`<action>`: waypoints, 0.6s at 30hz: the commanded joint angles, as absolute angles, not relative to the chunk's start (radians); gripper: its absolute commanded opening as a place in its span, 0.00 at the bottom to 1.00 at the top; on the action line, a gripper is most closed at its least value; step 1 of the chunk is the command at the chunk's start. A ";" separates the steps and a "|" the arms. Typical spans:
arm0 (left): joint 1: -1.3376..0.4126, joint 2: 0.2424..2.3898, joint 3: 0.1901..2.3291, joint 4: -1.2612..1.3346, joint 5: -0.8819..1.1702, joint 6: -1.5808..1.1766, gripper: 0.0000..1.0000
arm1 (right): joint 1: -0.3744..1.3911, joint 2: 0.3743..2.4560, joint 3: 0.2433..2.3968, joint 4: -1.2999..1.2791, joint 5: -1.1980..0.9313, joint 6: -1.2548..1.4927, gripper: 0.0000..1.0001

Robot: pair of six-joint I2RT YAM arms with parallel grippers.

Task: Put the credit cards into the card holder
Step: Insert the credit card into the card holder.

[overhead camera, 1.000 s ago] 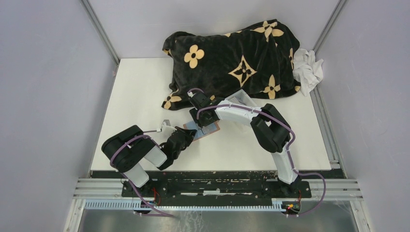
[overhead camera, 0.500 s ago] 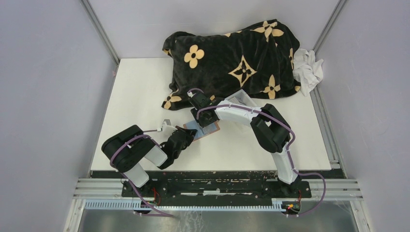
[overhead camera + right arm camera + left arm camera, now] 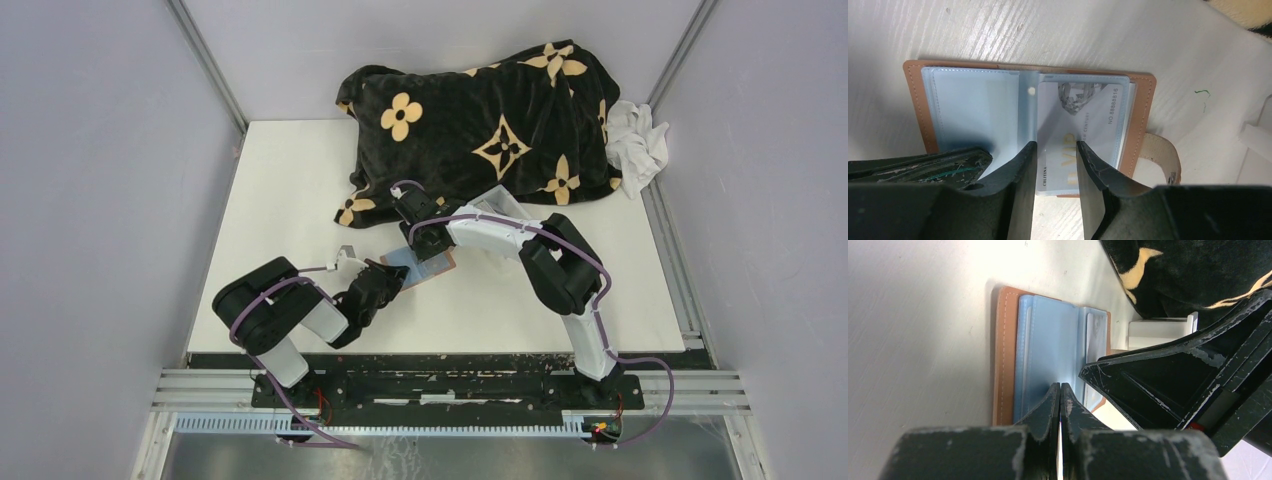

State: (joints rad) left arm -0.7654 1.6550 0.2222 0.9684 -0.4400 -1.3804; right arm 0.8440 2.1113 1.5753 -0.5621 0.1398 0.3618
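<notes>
**Q:** Starting from the left side, what's the left claw [image 3: 1060, 390] doing?

**A:** Closed tight, fingers [image 3: 1050, 402] pressed together. In the top view it comes in from 8 o'clock of the card holder [image 3: 912, 105]. The tips sit at the pale blue left sleeve [image 3: 973, 107]. Can't tell if it pinches that sleeve.

**Q:** Where's the card holder?

**A:** Lying open and flat on the white table [image 3: 290, 200], near the middle, slightly toward 6 o'clock. Tan leather outside, blue plastic sleeves inside.

**Q:** Cards?

**A:** One pale card [image 3: 1083, 107] with VIP lettering that I can make out. It's tucked in the right sleeve. In the right wrist view its near end pokes out toward 6 o'clock.

**Q:** Right claw?

**A:** Right claw [image 3: 1056, 146] is partway open, jaws clearly apart. The tips are over the card's near end, one finger along the card's 9 o'clock edge and the other across its face. The card lies flat below them, not squeezed between them. Touching or not, can't tell. In the top view this claw is at 12 o'clock of the holder.

**Q:** Anything further right?

**A:** A strap [image 3: 1163, 150] with a snap sticks out at 4 o'clock of the holder in the right wrist view. A black blanket [image 3: 480, 110] with gold flowers is heaped at the table's 12 o'clock. A white cloth [image 3: 635, 140] sits against the blanket's 3 o'clock edge.
</notes>
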 commanded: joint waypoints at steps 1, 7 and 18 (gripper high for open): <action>-0.770 1.672 0.235 0.902 -0.463 -1.378 0.04 | 0.828 2.108 1.575 -0.571 0.172 0.361 0.37; -0.770 1.672 0.237 0.883 -0.471 -1.381 0.03 | 0.822 2.108 1.571 -0.574 0.183 0.358 0.28; -0.744 1.617 0.268 0.779 -0.496 -1.339 0.04 | 0.819 2.085 1.585 -0.574 0.162 0.355 0.49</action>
